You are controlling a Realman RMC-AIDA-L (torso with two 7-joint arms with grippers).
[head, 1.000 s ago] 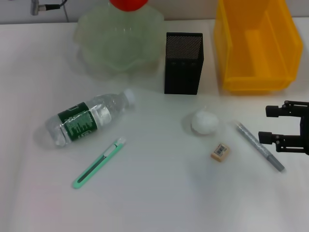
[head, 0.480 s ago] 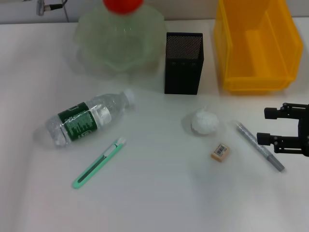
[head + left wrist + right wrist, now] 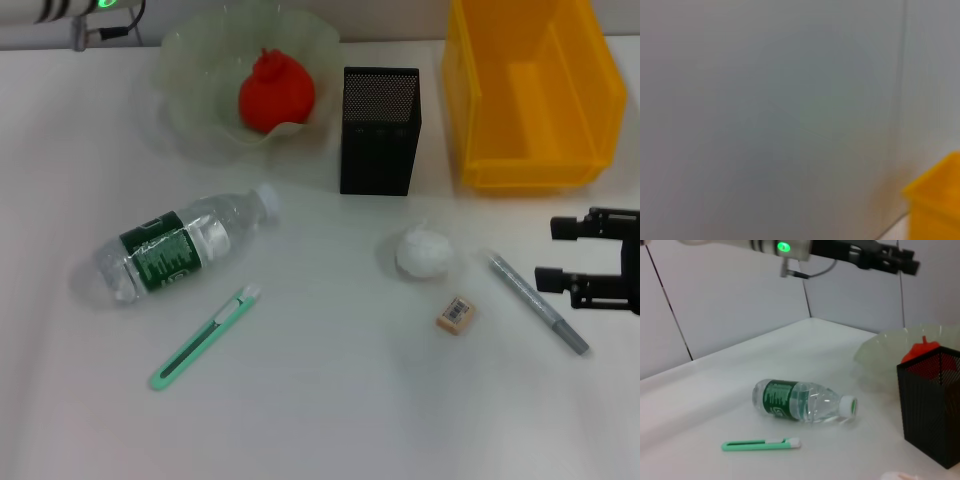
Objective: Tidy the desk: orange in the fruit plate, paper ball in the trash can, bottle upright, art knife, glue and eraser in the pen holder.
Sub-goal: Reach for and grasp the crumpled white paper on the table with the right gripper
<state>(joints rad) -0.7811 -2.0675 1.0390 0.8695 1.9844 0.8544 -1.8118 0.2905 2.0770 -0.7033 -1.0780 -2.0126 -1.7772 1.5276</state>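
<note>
You have the orange [image 3: 276,92] in the plate [image 3: 190,60]; all else waits, right gripper [image 3: 565,265] fingers wide beside the glue [image 3: 537,303].

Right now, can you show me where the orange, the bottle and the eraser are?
orange [image 3: 276,94], head view, middle of its red skin, in the fruit plate.
bottle [image 3: 165,257], head view, on its green label.
eraser [image 3: 456,314], head view, on its top face.

orange [image 3: 276,92] in fruit plate [image 3: 190,50] | bottle [image 3: 180,245] lying | right hand [image 3: 572,254] open, beside glue [image 3: 537,302]
</note>
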